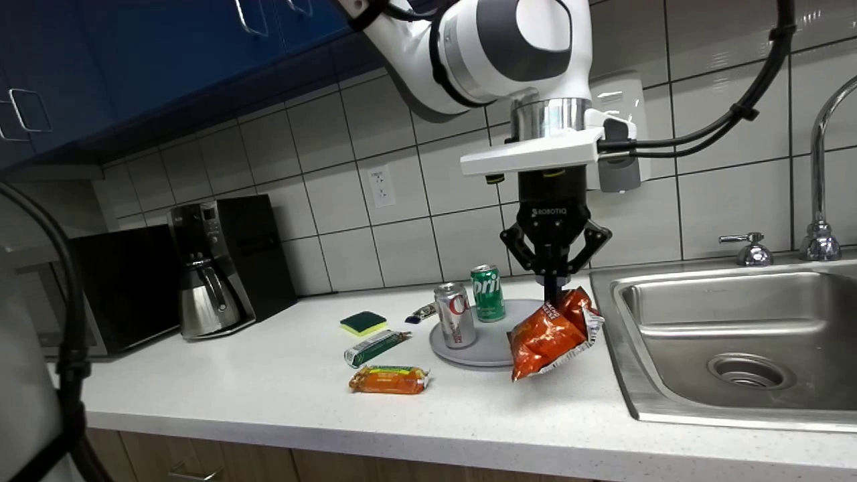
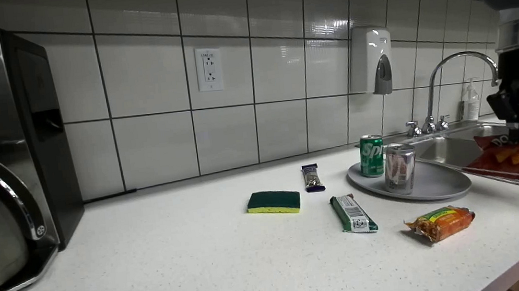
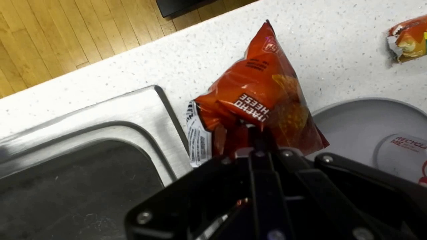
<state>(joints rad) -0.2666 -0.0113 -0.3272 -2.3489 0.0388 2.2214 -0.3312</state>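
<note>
White tile (image 1: pixel 405 254) backs a pale speckled counter (image 1: pixel 268 381) with a stainless sink (image 1: pixel 636 375) set into it. In an exterior view, my gripper (image 1: pixel 552 298) pinches a gathered fold of a Doritos Nacho Cheese bag (image 1: pixel 543 341), which hangs above the counter between its front and back edges, beside the sink; near it, a grey plate (image 1: pixel 492 348) carries a Diet Coke can (image 1: pixel 455 316) and a Sprite can (image 1: pixel 488 292). In an exterior view I make out a purple-wrapped bar (image 2: pixel 312 178) toward the back edge, and a green-wrapped bar (image 2: pixel 353 213) and an orange snack packet (image 2: pixel 444 223) closer to the front edge, with the bag bulging either side of the pinch. In the wrist view, one pointed corner of the bag reaches toward the front edge, over the strip between plate and sink corner, the grip biting just beside the lettering. I judge it light, soft and slick, its film likely to slide and its chips easily crushed, so I'd favour a flattened fold or the crimped end seam over the plump, filled middle.
</note>
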